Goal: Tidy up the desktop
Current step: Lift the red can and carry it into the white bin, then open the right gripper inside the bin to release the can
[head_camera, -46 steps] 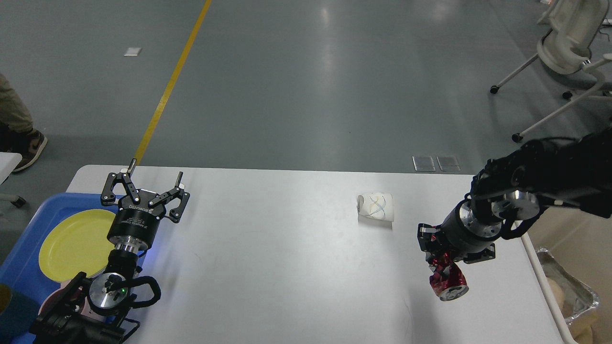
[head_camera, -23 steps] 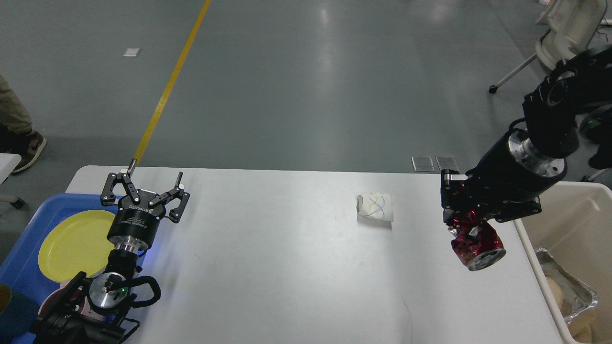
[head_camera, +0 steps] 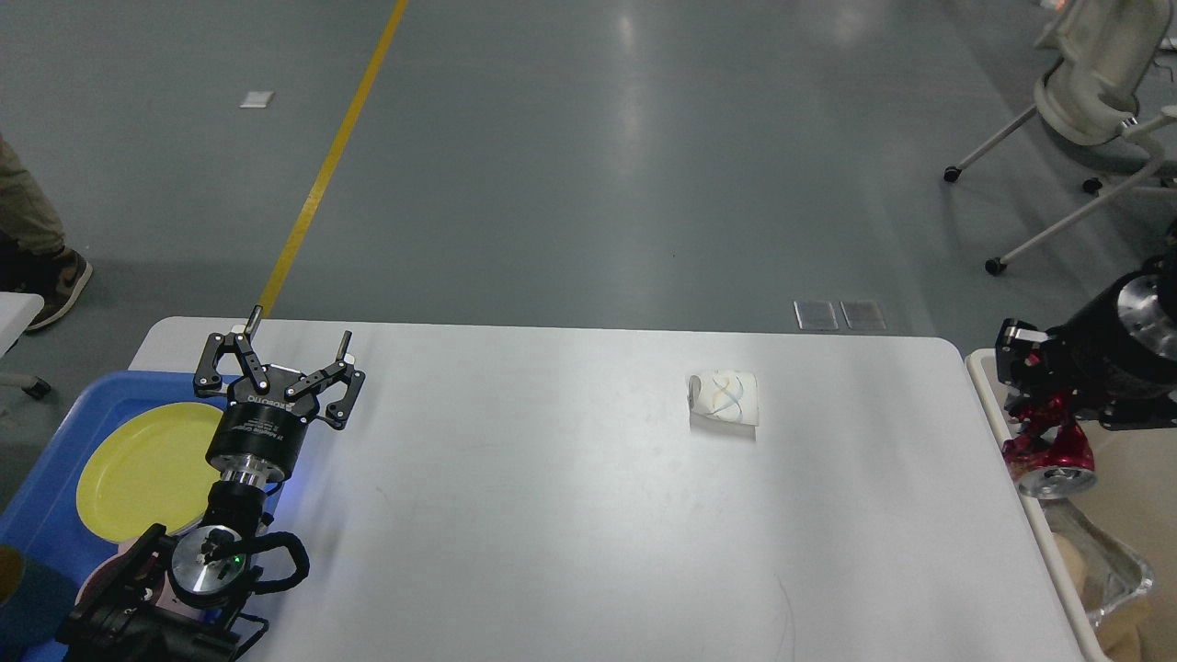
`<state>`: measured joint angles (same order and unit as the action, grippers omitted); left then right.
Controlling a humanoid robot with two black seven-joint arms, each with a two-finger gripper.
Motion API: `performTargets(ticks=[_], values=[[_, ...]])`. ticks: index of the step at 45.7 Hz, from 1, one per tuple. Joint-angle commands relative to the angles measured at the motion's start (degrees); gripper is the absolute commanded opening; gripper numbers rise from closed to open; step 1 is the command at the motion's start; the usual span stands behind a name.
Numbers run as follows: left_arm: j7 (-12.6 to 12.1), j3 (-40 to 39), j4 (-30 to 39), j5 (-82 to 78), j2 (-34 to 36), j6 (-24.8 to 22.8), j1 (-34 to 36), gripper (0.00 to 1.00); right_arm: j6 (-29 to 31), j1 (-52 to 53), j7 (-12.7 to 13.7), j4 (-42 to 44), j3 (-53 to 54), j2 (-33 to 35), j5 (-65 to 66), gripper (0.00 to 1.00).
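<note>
Right gripper [head_camera: 1037, 425] at the right edge pinches a crushed red can [head_camera: 1050, 456], arm cut off; left gripper [head_camera: 280, 359] spread over the desktop [head_camera: 570, 496].

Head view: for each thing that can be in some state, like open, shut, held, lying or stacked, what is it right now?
Left tool: open, holding nothing, above the desktop.
Right tool: shut on the crushed red can, over the beige bin.
White paper cup: on its side on the desktop, untouched.
Yellow plate: lying flat in the blue tray.
Foil tray: crumpled, inside the bin.
</note>
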<state>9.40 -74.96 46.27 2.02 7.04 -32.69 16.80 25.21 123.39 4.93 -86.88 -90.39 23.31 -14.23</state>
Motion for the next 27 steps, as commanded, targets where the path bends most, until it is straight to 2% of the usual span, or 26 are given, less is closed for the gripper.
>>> performTargets(ticks=[1, 10, 18, 27], values=[[0.0, 0.0, 0.0, 0.0, 0.0, 0.0, 0.1, 0.96, -0.4, -11.0, 0.1, 10.5, 0.0, 5.7, 0.7, 0.00], [0.0, 0.0, 0.0, 0.0, 0.0, 0.0, 0.1, 0.96, -2.9, -31.9, 0.1, 29.8, 5.9, 10.9, 0.7, 0.00], [0.0, 0.0, 0.0, 0.0, 0.0, 0.0, 0.1, 0.96, -15.0, -47.8, 0.2, 40.8, 15.3, 14.6, 0.7, 0.00], [0.0, 0.0, 0.0, 0.0, 0.0, 0.0, 0.1, 0.96, -27.4, -68.7, 0.1, 54.9, 24.9, 12.2, -0.2, 0.00]])
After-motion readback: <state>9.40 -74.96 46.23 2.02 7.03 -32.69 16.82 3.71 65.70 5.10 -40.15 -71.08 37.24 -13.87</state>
